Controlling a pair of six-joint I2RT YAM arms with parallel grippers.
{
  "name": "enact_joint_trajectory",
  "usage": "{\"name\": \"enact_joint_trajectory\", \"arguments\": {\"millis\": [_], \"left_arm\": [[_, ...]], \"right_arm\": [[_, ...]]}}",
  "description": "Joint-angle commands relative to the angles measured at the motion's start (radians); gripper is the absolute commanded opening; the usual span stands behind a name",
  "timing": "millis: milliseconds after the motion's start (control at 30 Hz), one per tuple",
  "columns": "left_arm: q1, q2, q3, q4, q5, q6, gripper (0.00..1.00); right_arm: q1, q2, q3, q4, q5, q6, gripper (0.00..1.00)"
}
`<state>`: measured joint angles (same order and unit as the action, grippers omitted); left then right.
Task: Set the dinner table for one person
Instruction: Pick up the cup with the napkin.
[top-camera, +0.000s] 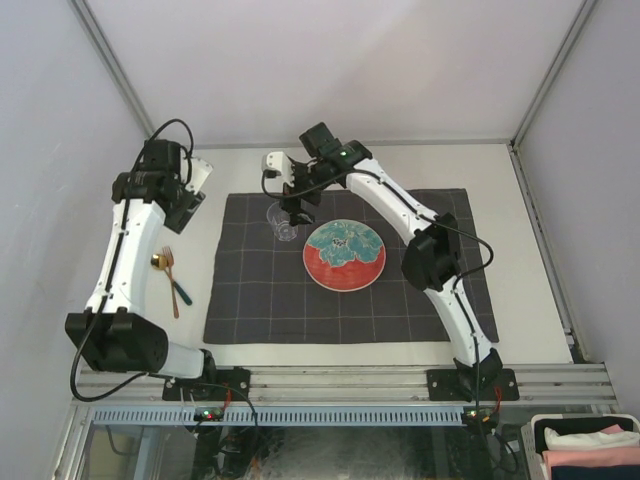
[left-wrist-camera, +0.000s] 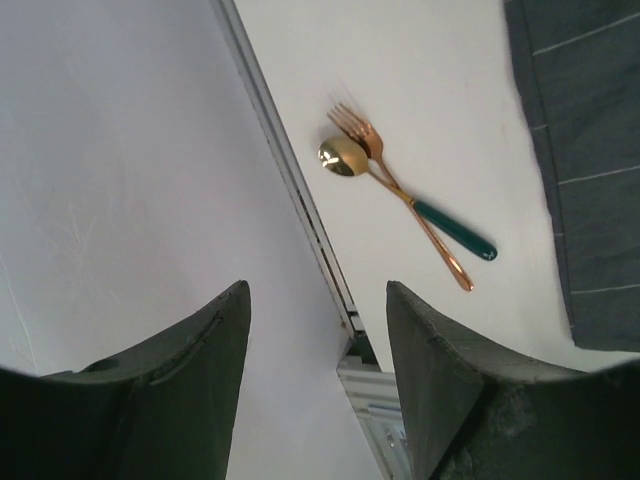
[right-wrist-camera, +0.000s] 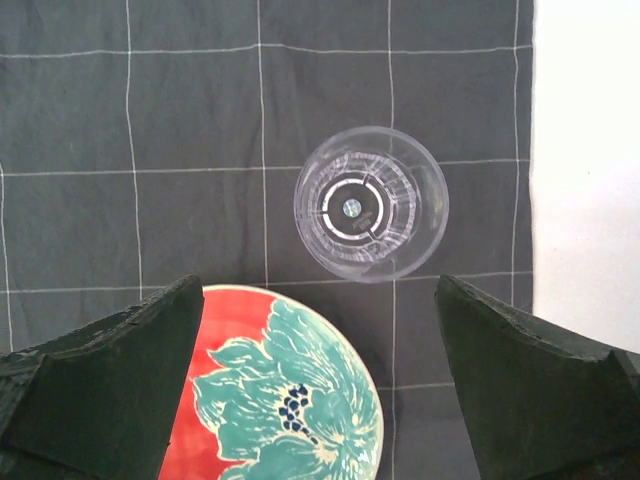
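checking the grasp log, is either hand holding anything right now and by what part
Nothing is held. The right hand hangs open above the glass; the left hand is open, clear of the fork and spoon.

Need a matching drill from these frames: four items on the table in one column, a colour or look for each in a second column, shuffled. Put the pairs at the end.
Column one
1. plate
2. glass
3. spoon
4. cloth

Column two
A. dark grey with thin pale check lines
B. clear, see-through
C. red with a teal flower
D. gold bowl, green handle

Pairs: 1-C, 2-B, 3-D, 4-A
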<state>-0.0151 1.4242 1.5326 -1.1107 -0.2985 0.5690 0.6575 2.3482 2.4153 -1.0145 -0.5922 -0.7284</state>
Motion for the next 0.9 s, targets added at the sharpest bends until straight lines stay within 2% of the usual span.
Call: {"name": "enact_joint_trajectory", "arguments": {"millis": [0, 233, 633, 800, 867], "left_arm": [[0.04, -0.05, -0.013, -0.012, -0.036, 0.013, 0.61], [0.054, -0.114, -0.059, 0.033, -0.024, 0.052, 0.61], [0.058, -0.269, -0.149, 0.003, 0.035, 0.064, 0.61], [0.058, -0.312, -0.177, -0.005, 0.017, 0.057, 0.61], [0.059, -0.321, -0.173, -0.012, 0.015, 0.049, 0.61]], "right_arm": [[0.013, 0.014, 0.006, 0.066, -0.049, 0.047, 1.0], [0.061, 0.073, -0.017, 0.085, -0.022, 0.062, 1.0], [0.139, 0.151, -0.056, 0.128, 0.069, 0.08, 0.99], [0.139, 0.161, -0.055, 0.134, 0.067, 0.05, 0.96], [0.139, 0.166, -0.058, 0.141, 0.076, 0.033, 0.91]]}}
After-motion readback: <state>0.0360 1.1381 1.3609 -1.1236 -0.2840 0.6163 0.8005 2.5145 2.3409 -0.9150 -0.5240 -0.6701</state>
